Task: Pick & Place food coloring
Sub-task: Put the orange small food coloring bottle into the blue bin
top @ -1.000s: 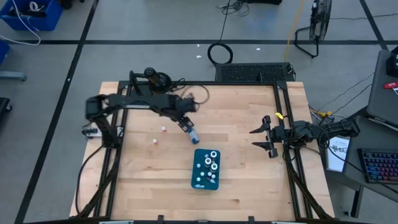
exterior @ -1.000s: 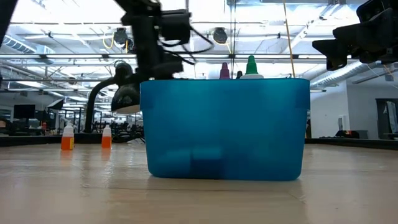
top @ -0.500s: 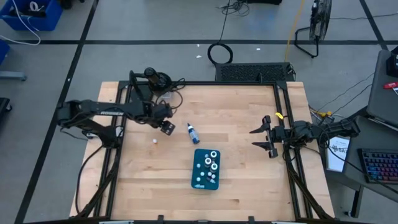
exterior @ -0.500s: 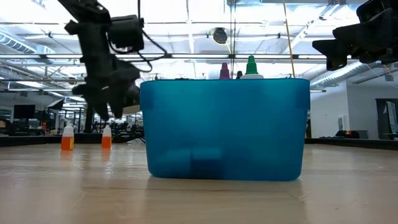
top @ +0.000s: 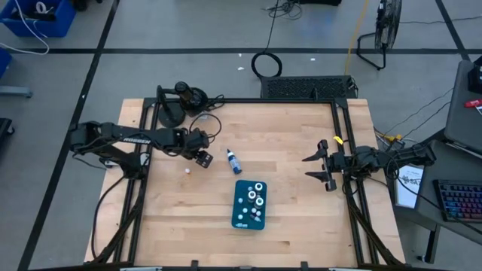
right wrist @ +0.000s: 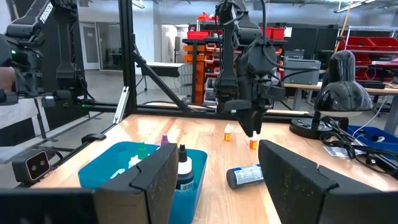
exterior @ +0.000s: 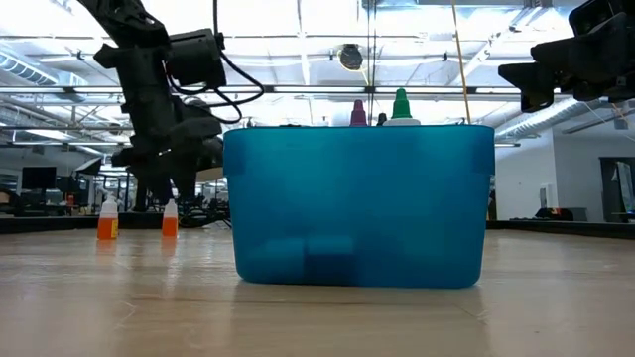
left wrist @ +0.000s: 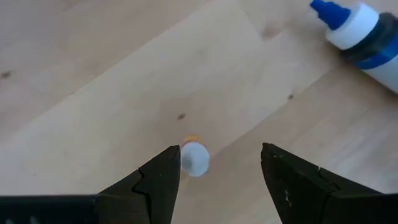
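While your left gripper (left wrist: 219, 163) hangs with its fingers apart and empty straight above an upright orange bottle (left wrist: 194, 158), you see only that bottle's white cap, its long axis pointing up at the camera. A second orange bottle (top: 187, 171) stands just beside it. Nearer the teal tray (top: 239, 217), a blue-tipped bottle (top: 233, 159) lies flat, tip pointing away from the tray. Your right gripper (top: 319, 166) waits open, well clear of the tray.

Left gripper (left wrist: 219, 167): released blue bottle (top: 233, 159), now lying; moved over orange bottle (left wrist: 194, 158), between open fingers.
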`<state>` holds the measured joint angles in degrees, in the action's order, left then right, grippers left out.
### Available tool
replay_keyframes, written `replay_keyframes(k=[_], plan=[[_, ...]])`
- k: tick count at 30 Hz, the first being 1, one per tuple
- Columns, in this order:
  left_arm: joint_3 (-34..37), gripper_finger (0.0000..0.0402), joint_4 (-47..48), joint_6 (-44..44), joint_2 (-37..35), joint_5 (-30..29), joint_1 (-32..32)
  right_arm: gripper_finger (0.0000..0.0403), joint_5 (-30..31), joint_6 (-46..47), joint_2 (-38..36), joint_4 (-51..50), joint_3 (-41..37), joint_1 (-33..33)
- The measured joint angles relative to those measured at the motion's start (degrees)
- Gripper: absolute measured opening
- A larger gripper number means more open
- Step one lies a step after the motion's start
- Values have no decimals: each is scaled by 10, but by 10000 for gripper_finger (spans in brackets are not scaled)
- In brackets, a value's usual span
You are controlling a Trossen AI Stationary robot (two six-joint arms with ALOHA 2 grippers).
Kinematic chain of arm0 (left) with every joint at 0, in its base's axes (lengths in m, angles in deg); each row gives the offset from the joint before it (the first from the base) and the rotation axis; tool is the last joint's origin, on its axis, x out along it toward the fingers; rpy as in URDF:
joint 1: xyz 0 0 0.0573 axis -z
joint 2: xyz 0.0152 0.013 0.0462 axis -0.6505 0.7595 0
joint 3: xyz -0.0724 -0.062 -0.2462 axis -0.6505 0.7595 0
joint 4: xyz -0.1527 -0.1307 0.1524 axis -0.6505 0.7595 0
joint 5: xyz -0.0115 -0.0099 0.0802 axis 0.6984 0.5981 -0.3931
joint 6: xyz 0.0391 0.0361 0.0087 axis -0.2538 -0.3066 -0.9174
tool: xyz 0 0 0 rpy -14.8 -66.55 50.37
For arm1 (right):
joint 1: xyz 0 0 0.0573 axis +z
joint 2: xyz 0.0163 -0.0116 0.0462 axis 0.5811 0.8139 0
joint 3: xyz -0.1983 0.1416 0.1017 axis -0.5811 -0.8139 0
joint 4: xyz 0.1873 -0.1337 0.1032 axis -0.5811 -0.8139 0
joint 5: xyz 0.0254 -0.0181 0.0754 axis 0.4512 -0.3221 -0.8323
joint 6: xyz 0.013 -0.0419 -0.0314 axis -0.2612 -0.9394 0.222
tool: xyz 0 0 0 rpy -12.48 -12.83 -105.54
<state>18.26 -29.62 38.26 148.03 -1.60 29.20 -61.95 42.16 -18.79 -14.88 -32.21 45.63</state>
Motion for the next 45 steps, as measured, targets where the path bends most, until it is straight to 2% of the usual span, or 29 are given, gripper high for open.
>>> replay_keyframes(k=[26, 45], plan=[[10, 225, 6, 9, 5, -16, -2, 212, 0, 0, 0, 0, 0, 0], [10, 225, -17, -3, 53, -10, -3, 212, 0, 0, 0, 2, 0, 0]])
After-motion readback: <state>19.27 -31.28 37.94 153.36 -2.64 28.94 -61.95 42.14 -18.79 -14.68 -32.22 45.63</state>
